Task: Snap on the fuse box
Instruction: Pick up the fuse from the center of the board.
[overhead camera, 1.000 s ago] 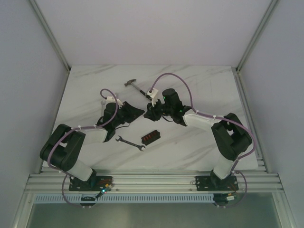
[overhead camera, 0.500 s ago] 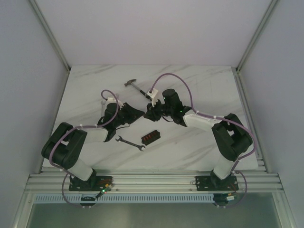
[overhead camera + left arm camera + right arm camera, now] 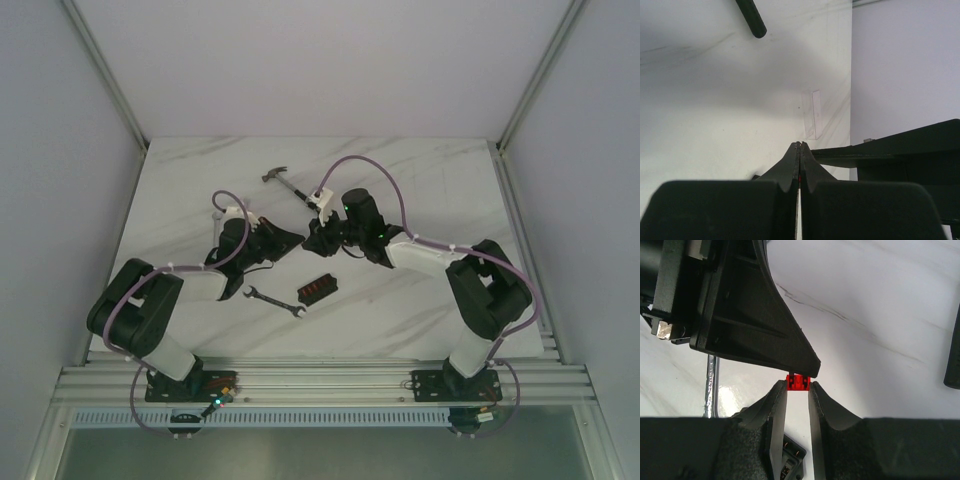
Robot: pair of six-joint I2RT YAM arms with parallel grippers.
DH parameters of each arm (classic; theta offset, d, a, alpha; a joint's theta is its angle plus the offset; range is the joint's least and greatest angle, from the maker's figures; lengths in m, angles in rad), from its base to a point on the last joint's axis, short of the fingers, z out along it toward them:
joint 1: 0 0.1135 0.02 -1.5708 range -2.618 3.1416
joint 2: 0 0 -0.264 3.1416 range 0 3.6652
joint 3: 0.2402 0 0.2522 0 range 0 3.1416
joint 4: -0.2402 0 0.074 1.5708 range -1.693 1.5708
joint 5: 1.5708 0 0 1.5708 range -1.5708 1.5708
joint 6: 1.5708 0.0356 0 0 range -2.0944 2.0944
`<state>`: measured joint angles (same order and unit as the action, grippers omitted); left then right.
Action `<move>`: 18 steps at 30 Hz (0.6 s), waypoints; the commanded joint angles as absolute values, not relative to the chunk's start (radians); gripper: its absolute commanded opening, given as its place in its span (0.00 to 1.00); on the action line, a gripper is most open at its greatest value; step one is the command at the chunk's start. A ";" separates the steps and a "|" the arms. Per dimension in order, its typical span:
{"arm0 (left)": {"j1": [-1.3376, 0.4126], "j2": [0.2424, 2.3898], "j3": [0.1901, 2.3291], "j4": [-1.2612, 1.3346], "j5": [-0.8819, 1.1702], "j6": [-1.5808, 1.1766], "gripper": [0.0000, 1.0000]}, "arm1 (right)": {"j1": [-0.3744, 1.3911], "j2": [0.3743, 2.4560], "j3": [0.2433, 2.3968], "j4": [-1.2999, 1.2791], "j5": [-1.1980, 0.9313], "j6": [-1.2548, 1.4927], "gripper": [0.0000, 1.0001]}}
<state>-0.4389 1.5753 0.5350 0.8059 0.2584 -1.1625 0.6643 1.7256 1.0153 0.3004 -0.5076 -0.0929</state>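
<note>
The fuse box (image 3: 318,288), black with red fuses in its top, lies on the table in front of both grippers; a corner of it shows in the right wrist view (image 3: 791,466). My left gripper (image 3: 298,238) (image 3: 800,145) is shut, with a sliver of red between its jaws. My right gripper (image 3: 311,240) (image 3: 798,388) meets it tip to tip above the table. A small red fuse (image 3: 798,382) sits between my right fingertips, which touch both its sides, and against the left gripper's tip.
A wrench (image 3: 272,300) lies left of the fuse box and shows in the right wrist view (image 3: 710,385). A hammer (image 3: 285,182) lies behind the grippers; its black handle shows in the left wrist view (image 3: 751,17).
My left gripper has closed, its tip still at the right gripper's. The right arm, fuse box, wrench and hammer have barely moved.
</note>
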 commanded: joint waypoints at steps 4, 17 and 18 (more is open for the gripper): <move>-0.445 1.516 0.502 0.870 0.260 -1.201 0.00 | 0.673 1.630 0.960 0.401 -0.458 -0.048 0.37; -0.456 1.290 0.440 0.972 0.125 -1.210 0.00 | 0.670 1.406 0.800 0.659 -0.361 0.431 0.48; -0.459 1.274 0.434 0.990 0.113 -1.210 0.00 | 0.670 1.399 0.780 0.703 -0.359 0.490 0.47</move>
